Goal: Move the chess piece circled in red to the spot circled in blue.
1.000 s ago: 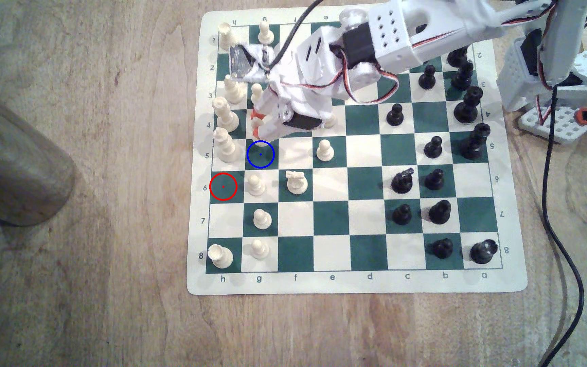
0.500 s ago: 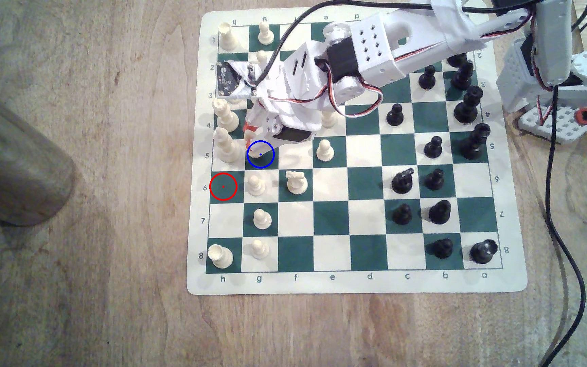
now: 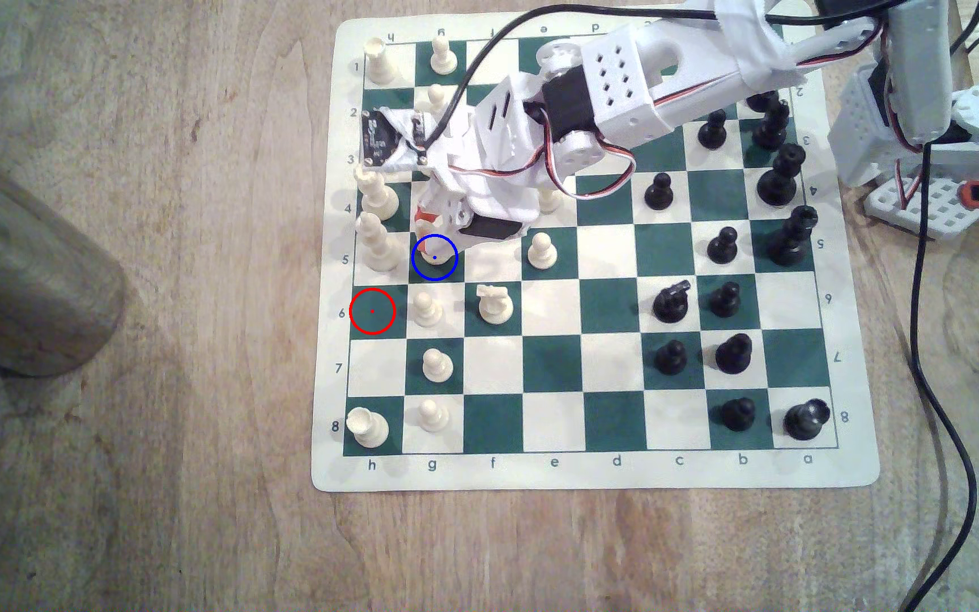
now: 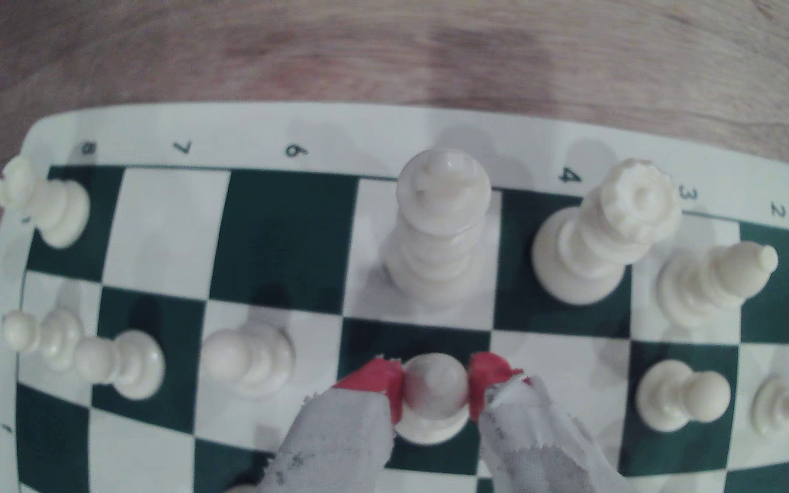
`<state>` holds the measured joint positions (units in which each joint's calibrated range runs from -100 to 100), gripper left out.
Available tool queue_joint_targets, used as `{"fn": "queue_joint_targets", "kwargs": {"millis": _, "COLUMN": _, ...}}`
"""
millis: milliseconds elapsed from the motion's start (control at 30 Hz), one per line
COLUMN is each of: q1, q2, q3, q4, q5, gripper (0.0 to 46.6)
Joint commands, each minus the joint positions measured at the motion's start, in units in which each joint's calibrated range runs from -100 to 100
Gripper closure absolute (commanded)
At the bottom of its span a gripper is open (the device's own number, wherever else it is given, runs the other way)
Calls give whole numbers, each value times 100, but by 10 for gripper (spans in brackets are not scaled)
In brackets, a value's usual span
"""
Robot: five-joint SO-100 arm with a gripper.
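The cream chess piece (image 3: 436, 256) stands inside the blue-ringed green square (image 3: 450, 274), just below the arm in the exterior view. The wrist view looks down on its rounded head (image 4: 435, 386) and wide base on the dark square. My gripper (image 3: 432, 238) (image 4: 435, 385) is shut on the piece, one red-tipped finger (image 4: 378, 381) pressed to each side of the head. The red-ringed green square (image 3: 372, 311) holds nothing, one row down and one column toward the exterior view's left.
The tall cream king (image 3: 378, 250) and queen (image 3: 375, 197) stand close on the exterior view's left of the gripper. Cream pawns (image 3: 427, 309) (image 3: 542, 250) and a knight (image 3: 494, 303) are nearby. A metal cylinder (image 3: 22, 276) lies off the board; a black cable (image 3: 940, 412) hangs on the right.
The gripper came down and toward the exterior view's bottom with the piece. The piece, first above the blue ring, now sits inside it.
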<state>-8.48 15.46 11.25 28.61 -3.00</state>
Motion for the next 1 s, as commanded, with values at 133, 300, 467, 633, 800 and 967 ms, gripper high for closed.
{"fn": "queue_joint_targets", "kwargs": {"millis": 133, "q1": -47, "q2": -1, "q3": -545, "q4": 14, "q5": -34, "gripper": 453}}
{"fn": "queue_joint_targets", "kwargs": {"millis": 300, "q1": -71, "q2": -128, "q3": -481, "q4": 170, "q5": -34, "gripper": 462}}
{"fn": "queue_joint_targets", "kwargs": {"millis": 467, "q1": -102, "q2": -222, "q3": -427, "q4": 391, "q5": -34, "gripper": 451}}
{"fn": "queue_joint_targets", "kwargs": {"millis": 633, "q1": -141, "q2": -323, "q3": -364, "q4": 514, "q5": -34, "gripper": 418}}
{"fn": "queue_joint_targets", "kwargs": {"millis": 800, "q1": -149, "q2": -425, "q3": -237, "q4": 555, "q5": -34, "gripper": 352}}
{"fn": "queue_joint_targets", "kwargs": {"millis": 967, "q1": -149, "q2": -536, "q3": -137, "q4": 579, "q5": -39, "gripper": 314}}
